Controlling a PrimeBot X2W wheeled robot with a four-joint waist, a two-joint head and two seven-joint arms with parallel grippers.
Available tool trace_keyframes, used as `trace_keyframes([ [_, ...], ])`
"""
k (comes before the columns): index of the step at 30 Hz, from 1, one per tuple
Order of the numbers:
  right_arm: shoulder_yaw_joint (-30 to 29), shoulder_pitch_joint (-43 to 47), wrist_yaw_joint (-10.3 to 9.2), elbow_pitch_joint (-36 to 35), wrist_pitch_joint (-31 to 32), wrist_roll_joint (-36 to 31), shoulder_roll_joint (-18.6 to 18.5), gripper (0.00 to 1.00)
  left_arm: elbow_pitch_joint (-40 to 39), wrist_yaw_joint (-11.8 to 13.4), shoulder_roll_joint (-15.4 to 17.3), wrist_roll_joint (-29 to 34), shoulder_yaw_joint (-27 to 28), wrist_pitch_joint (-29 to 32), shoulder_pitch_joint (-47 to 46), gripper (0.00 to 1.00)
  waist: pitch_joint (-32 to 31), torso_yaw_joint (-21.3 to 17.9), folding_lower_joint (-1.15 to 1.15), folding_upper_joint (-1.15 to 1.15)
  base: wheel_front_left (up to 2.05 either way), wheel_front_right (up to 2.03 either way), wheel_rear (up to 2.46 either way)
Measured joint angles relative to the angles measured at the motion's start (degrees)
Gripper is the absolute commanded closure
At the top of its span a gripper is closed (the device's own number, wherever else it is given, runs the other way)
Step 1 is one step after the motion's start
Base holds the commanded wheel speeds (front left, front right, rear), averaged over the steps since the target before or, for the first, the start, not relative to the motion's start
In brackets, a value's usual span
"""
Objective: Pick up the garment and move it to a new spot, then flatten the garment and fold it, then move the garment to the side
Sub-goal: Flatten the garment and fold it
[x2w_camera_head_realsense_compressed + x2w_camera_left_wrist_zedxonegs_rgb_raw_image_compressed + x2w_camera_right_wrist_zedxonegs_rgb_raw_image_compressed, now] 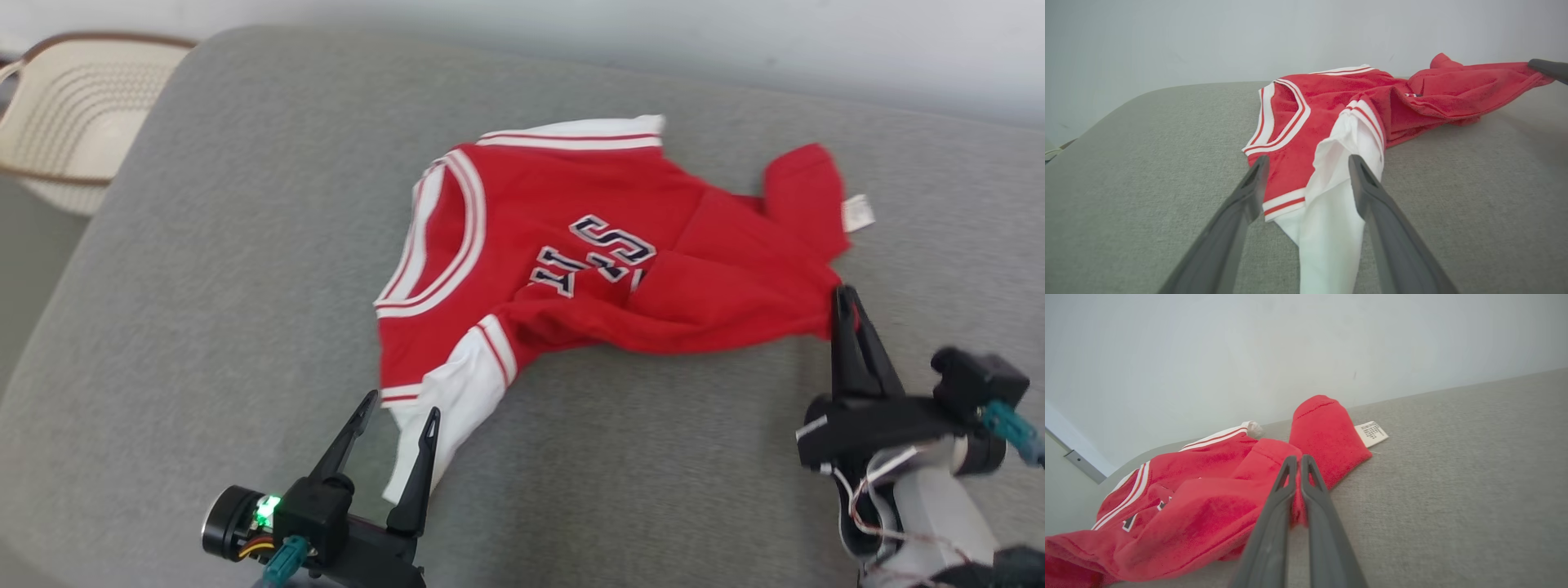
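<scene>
Plenty of bare, woven grey cushion (245, 269) surrounds the garment (604, 245), with the rounded cushion edge and a slatted basket (73, 114) far left. Fleecy and red, it lies mid-cushion, long axis across, striped neckline leftward, hem rightward. The right gripper (845, 300) is pinched tight on the hem. The left gripper (403, 403) stands wide, straddling the white sleeve (457, 392), gripping nothing.

Likely a home room: grey fabric couch cushion (245, 245), cream woven basket (73, 114), plain white wall (735, 41).
</scene>
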Motion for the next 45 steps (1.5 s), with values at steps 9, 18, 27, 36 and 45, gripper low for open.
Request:
trace_keyframes([
  [9, -2.05, 12.87, 0.0, -5.84, 0.0, -1.32, 0.94, 1.0, 0.52, -0.07, 0.37, 0.43, 1.99, 0.0, 2.09, 0.0, -3.77, -8.85, -0.01, 0.0, 0.0, 0.0, 0.0],
  [18, -5.45, 20.82, 0.0, -5.66, 0.01, -3.18, 3.76, 0.76, 2.44, -0.59, 0.53, 0.58, 2.38, 0.0, 4.83, 0.0, -7.93, -14.82, -0.01, -0.01, 0.0, 0.0, 0.0],
  [27, -12.68, 23.58, 0.0, -9.32, 0.0, -8.55, 6.2, 0.0, 5.75, 0.02, 0.29, 0.23, 4.24, 0.0, 7.12, 0.0, -11.09, -16.48, -0.01, -0.01, 0.0, 0.0, 0.0],
  [36, -13.27, 25.1, 0.0, -12.46, 0.0, -11.34, 7.26, 0.0, 10.03, 1.32, -0.05, -1.26, 6.06, 0.0, 8.27, 0.0, -11.43, -16.75, -0.01, -0.01, 0.0, 0.0, 0.0],
  [45, -11.54, 24.43, 0.0, -12.7, 0.0, -11.57, 7.61, 0.0, 13.52, 2.02, -0.24, -2.59, 8.53, 0.0, 6.94, 0.0, -10.24, -18.01, 0.0, -0.01, 0.0, 0.0, 0.0],
])
